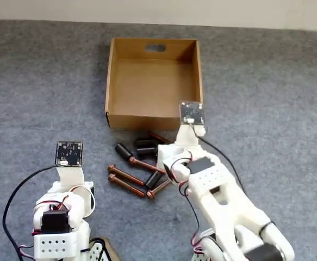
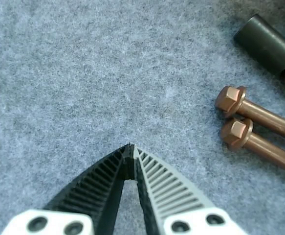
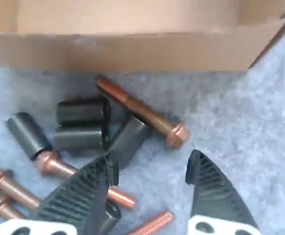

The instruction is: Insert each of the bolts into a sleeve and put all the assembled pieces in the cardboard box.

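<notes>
2 bare bolts (image 2: 231, 99) beside closed left fingers (image 2: 100, 183), right fingers (image 3: 210, 188) open near sleeves (image 3: 81, 110)

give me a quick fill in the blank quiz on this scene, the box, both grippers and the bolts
1. The inside of the cardboard box is ____.
2. The left gripper has its jaws ____.
3. The right gripper, above the pile of parts, has its jaws ____.
4. Near the left gripper, ____ bare bolts lie side by side.

Missing words: empty; shut; open; two
</notes>
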Robot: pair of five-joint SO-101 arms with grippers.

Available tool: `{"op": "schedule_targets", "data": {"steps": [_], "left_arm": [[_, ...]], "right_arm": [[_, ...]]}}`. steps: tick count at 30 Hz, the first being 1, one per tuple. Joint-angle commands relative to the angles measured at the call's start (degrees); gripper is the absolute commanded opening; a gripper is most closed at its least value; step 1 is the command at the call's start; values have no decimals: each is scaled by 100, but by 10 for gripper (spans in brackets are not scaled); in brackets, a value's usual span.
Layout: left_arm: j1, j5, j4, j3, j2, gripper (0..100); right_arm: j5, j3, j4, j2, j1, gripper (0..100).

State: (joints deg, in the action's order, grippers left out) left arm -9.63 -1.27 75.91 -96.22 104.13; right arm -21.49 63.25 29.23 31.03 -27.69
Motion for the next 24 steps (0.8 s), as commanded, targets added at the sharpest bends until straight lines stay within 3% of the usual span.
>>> {"op": "schedule_targets", "data": {"steps": [1, 5, 17, 24], "left_arm": [[57, -44, 18, -101, 4, 8], [57, -44, 18, -101, 4, 8], [57, -44, 18, -101, 4, 8], [57, -44, 18, -101, 4, 8]], "right_arm": [[-79, 66, 22, 321, -295, 234], [-79, 119, -453, 180, -637, 235], [-70, -154, -1235, -1534, -576, 234], [-35, -251, -1235, -1684, -136, 231]]}}
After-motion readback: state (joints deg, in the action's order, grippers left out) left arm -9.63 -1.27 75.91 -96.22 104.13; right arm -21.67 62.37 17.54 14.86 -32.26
